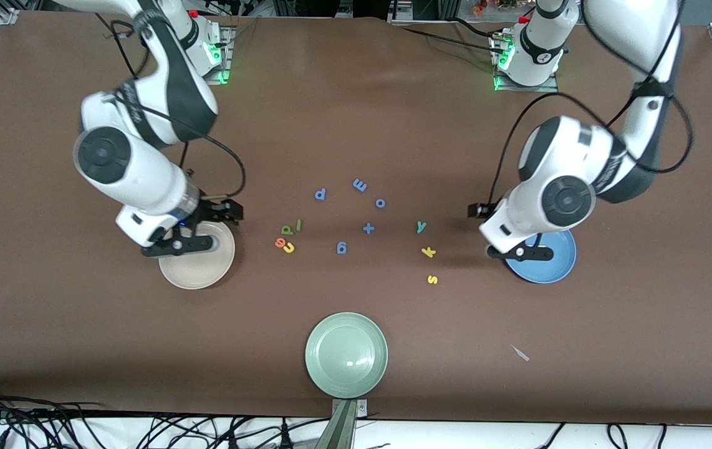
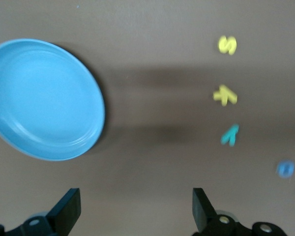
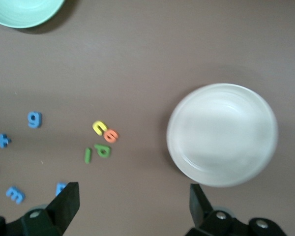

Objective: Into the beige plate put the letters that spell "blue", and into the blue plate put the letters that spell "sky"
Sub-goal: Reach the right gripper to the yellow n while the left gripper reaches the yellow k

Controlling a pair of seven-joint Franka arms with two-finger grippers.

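The beige plate (image 1: 197, 267) (image 3: 222, 133) lies toward the right arm's end of the table. My right gripper (image 1: 180, 244) (image 3: 134, 204) hangs open and empty over its rim. Beside the plate cluster green p (image 1: 287, 230) (image 3: 103, 150), thin green l (image 1: 298, 224) (image 3: 87, 155), orange e (image 1: 280, 243) (image 3: 110, 135) and yellow u (image 1: 289, 247) (image 3: 99, 127). The blue plate (image 1: 546, 260) (image 2: 39, 98) lies toward the left arm's end, with my left gripper (image 1: 521, 252) (image 2: 136, 209) open and empty over its edge. Teal y (image 1: 421, 226) (image 2: 230, 134), yellow k (image 1: 428, 252) (image 2: 225, 95) and yellow s (image 1: 432, 279) (image 2: 227, 45) lie in a row beside it.
Several blue letters and symbols lie mid-table: p (image 1: 320, 194), m (image 1: 360, 184), o (image 1: 380, 203), plus (image 1: 368, 229), g (image 1: 341, 248). A pale green plate (image 1: 346, 354) sits nearest the front camera. A small scrap (image 1: 520, 353) lies beside it toward the left arm's end.
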